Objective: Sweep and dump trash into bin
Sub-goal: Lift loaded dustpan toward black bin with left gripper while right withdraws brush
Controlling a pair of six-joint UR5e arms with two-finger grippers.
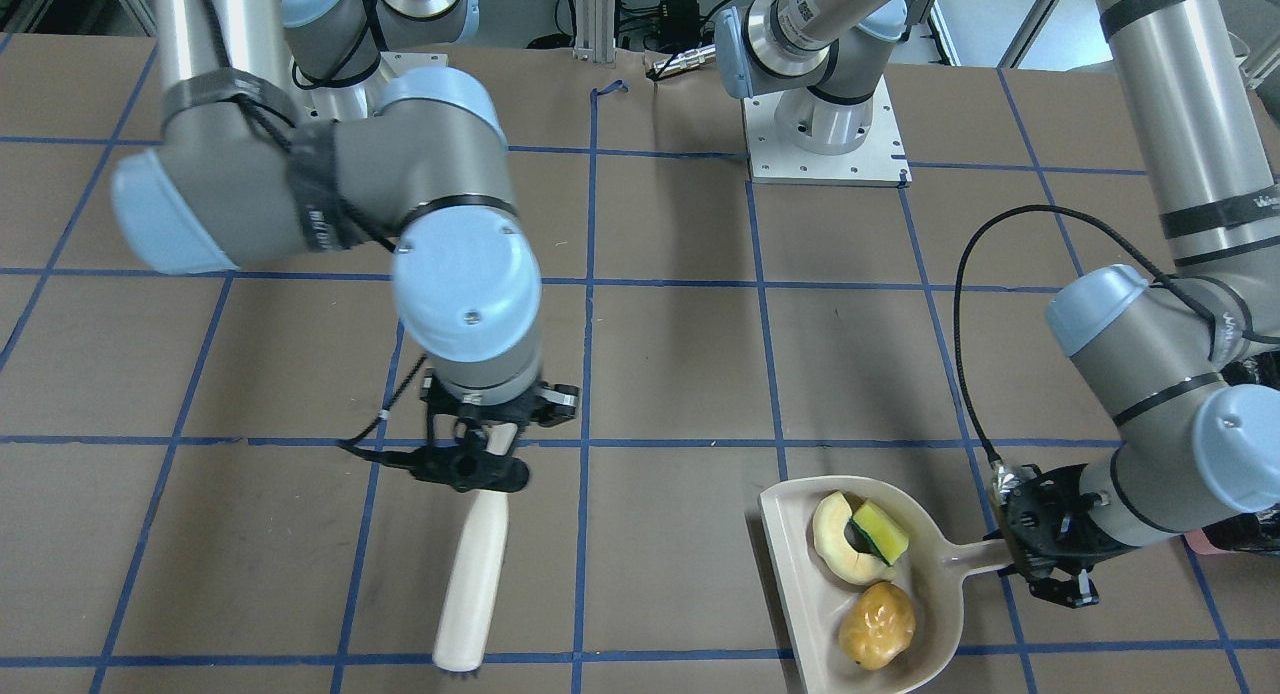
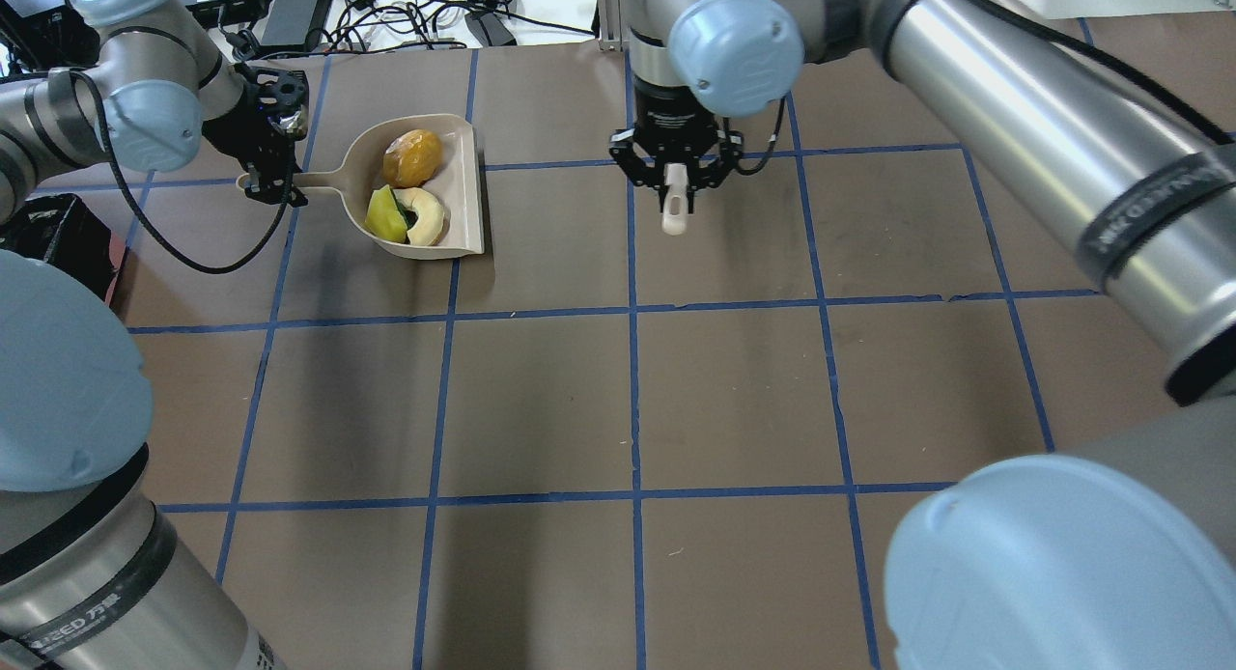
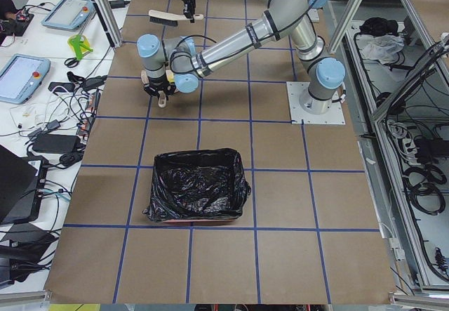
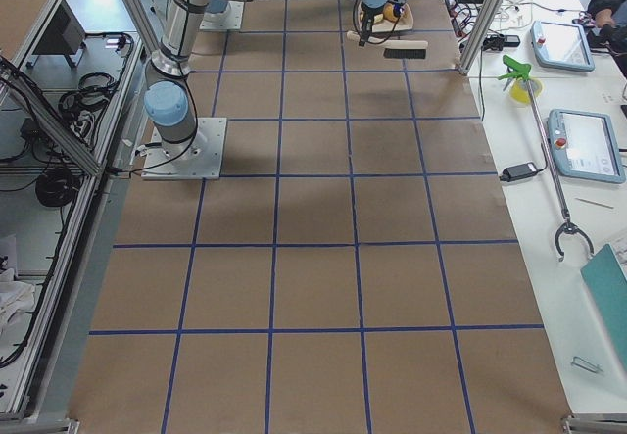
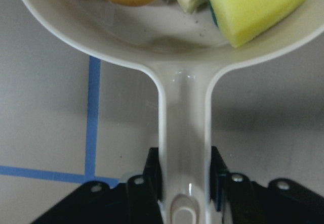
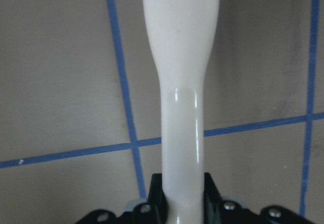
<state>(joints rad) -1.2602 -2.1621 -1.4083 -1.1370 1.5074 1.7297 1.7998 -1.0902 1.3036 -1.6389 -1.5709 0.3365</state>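
the beige dustpan (image 1: pixel 805 599) holds all three trash pieces. the golden-brown potato (image 1: pixel 877 625) lies on the side of the pan away from the robot. the pale cream curved slice (image 1: pixel 835 549) lies on the side nearer the robot. the yellow wedge with green back (image 1: pixel 880 532) sits in the curve of the slice, touching it, on the handle side.

the dustpan's long axis runs across the table. its handle points to the robot's left and its open mouth faces right. the left gripper (image 5: pixel 185 176) is clamped on that handle.

the bin (image 3: pixel 200 184), lined with a black bag, stands well apart from the dustpan, further to the robot's left.

the right gripper (image 1: pixel 487 442) is closed around the cream handle of the brush (image 1: pixel 478 574). we see the brush's long axis running away from the robot, with the bristle end farthest out.
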